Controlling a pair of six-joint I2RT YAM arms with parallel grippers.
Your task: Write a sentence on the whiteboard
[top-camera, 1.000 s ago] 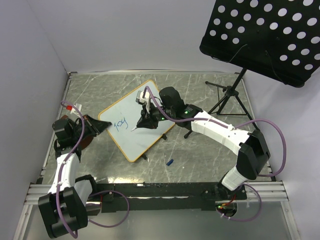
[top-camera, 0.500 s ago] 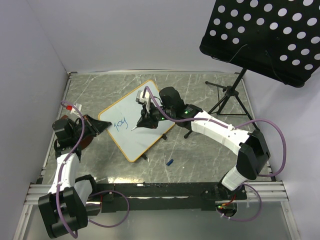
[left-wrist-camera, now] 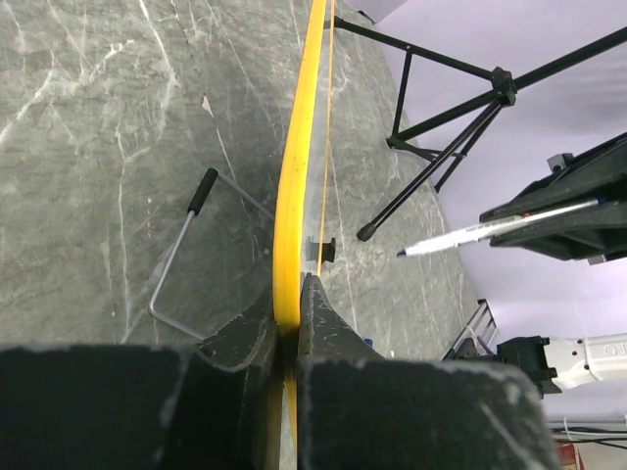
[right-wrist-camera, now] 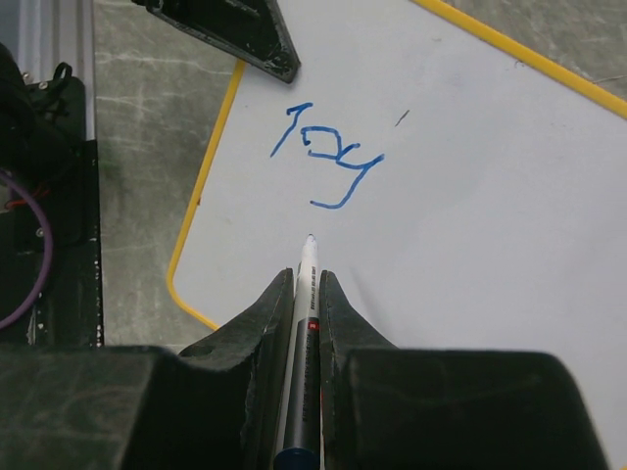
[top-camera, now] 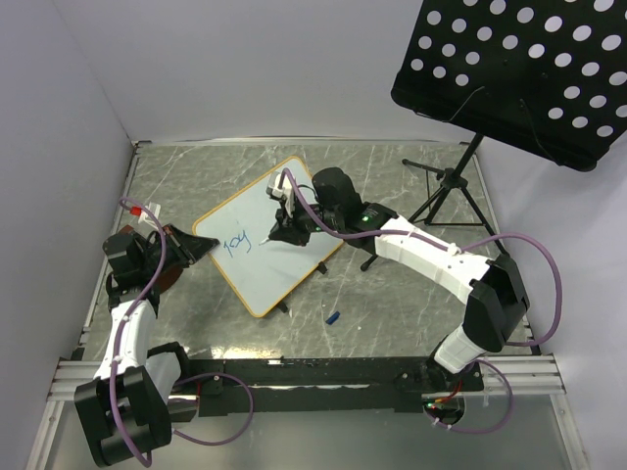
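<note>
One blue word (right-wrist-camera: 328, 162), "Joy", on the whiteboard (right-wrist-camera: 490, 245)

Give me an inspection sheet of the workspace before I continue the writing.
Surface: grey marbled table.
Job's things: whiteboard set at an angle to the table edges; the sentence reads only "Joy" in blue.
Clutter: small blue cap on the table, near the board's near corner.
Grippers: left gripper shut on the whiteboard's yellow edge; right gripper shut on a pen, tip right of the word, contact unclear.
Cables: purple cables loop along both arms.
Surroundings: black perforated music stand on a tripod, back right; white walls.
</note>
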